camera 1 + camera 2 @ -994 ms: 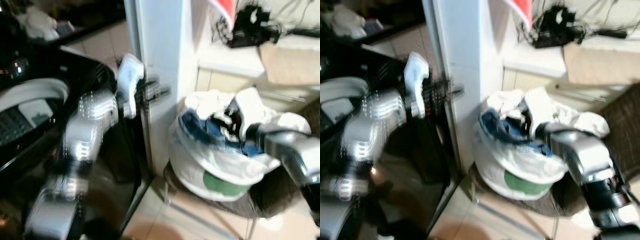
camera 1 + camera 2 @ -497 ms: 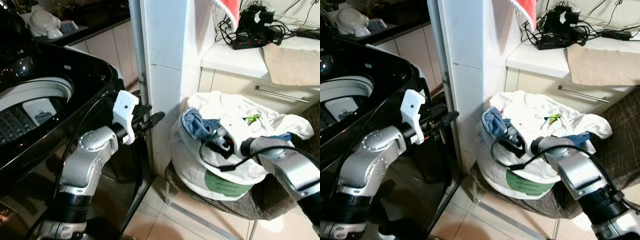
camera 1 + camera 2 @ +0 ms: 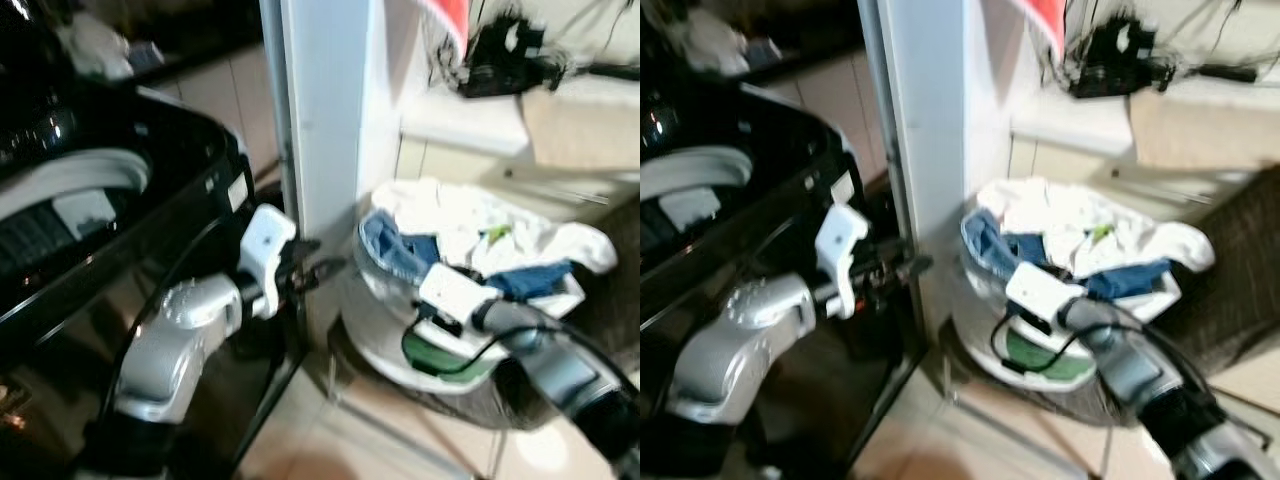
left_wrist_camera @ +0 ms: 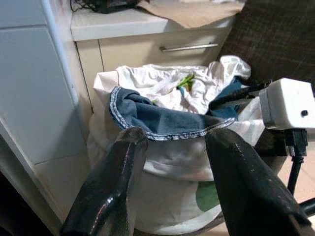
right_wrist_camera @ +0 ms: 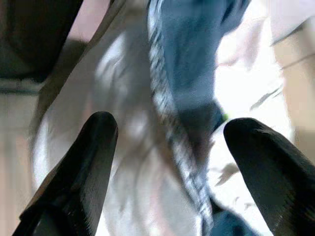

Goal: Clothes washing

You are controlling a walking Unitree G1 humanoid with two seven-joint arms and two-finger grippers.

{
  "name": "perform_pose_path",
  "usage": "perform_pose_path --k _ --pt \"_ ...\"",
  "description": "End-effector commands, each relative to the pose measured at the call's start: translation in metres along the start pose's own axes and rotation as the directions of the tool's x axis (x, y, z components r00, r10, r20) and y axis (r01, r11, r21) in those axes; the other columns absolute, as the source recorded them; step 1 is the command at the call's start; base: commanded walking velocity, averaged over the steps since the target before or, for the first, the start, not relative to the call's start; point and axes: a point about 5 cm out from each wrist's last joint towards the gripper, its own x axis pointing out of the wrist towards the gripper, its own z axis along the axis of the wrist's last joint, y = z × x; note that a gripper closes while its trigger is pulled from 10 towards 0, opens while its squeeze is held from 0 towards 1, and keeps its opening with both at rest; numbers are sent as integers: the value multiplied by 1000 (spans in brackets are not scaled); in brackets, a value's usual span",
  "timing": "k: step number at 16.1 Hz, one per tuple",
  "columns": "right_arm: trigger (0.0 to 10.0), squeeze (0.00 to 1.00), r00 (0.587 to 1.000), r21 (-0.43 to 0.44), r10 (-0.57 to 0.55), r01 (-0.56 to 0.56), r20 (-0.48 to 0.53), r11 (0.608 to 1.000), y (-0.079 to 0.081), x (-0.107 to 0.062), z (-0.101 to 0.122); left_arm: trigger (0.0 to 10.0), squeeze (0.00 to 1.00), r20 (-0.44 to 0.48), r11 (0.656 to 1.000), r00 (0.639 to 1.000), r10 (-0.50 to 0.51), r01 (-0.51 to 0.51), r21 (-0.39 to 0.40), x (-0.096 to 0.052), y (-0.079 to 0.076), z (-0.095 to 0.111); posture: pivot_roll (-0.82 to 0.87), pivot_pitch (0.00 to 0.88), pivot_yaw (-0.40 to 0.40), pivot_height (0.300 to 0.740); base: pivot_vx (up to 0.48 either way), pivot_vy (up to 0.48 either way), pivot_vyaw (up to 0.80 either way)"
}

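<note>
A white bag stuffed with laundry sits on a woven chair, just beside a white pillar. On top lie a blue garment with a pale stitched hem and crumpled white clothes.

The clothes look soft, light and limp; they should bunch and drape when lifted, and may drag neighbours out with them. The raised fold of the blue garment at the bag's mouth looks the best place to pinch.

The right tool hovers close over the bag, fingers spread wide and empty. The left tool is held near the pillar, pointing at the bag, fingers apart and empty.

To the robot's left stands a black top-loading washer, its drum open. Behind the chair is a white counter carrying tangled cables. The floor is pale tile.
</note>
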Motion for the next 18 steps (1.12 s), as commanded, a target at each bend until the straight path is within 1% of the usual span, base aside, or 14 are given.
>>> perform_pose_path --k 1,2,5,6,7,8,9,10,12,14,15,16,18 --pt "10000 0 994 -14 -93 94 55 996 -10 -1 3 10000 0 59 997 995 81 -81 0 -2 6 7 -45 0 50 740 0 0 0" --pt "10000 0 990 -22 -119 121 74 992 -11 -1 4 10000 0 65 992 990 124 -124 -3 -2 9 6 -46 0 47 740 0 0 0" --pt "10000 0 990 -22 -119 121 74 992 -11 -1 4 10000 0 65 992 990 124 -124 -3 -2 9 6 -46 0 47 740 0 0 0" --pt "10000 0 980 10 -159 159 116 987 -15 -3 10 10000 0 86 987 983 161 -160 -15 -4 12 4 -46 0 39 740 0 0 0" --pt "10000 0 944 353 -212 114 253 929 5 -21 47 10000 0 84 949 945 315 -316 -1 -16 17 -12 -52 0 -2 740 0 0 0" --pt "10000 0 927 520 -247 68 282 851 16 -33 57 10000 0 80 924 922 379 -382 27 -21 18 -20 -51 0 -18 740 0 0 0" --pt "10000 0 930 548 -260 80 260 832 19 -33 52 10000 0 76 918 917 392 -395 36 -21 18 -21 -48 0 -28 740 274 0 0" --pt "10000 0 929 563 -272 87 253 822 19 -33 49 10000 0 73 917 917 393 -396 35 -21 16 -22 -49 0 -35 740 311 0 625" --pt "10000 0 927 553 -280 101 250 827 19 -33 47 10000 0 76 919 917 391 -393 24 -19 14 -22 -51 0 -37 740 324 0 631" --pt "10000 0 928 584 -294 111 229 804 15 -39 47 10000 0 92 913 910 404 -407 24 -15 10 -25 -58 0 -37 740 343 0 0" --pt "10000 0 931 582 -285 103 229 806 13 -41 48 10000 0 94 912 909 406 -410 24 -13 8 -26 -62 0 -37 740 352 0 0" --pt "10000 0 933 569 -272 94 236 817 12 -41 48 10000 0 96 911 908 408 -411 21 -12 7 -26 -63 0 -39 740 349 0 0" --pt "10000 0 934 567 -268 91 237 819 12 -41 48 10000 0 99 910 907 410 -414 20 -12 7 -25 -63 0 -40 740 352 0 0"
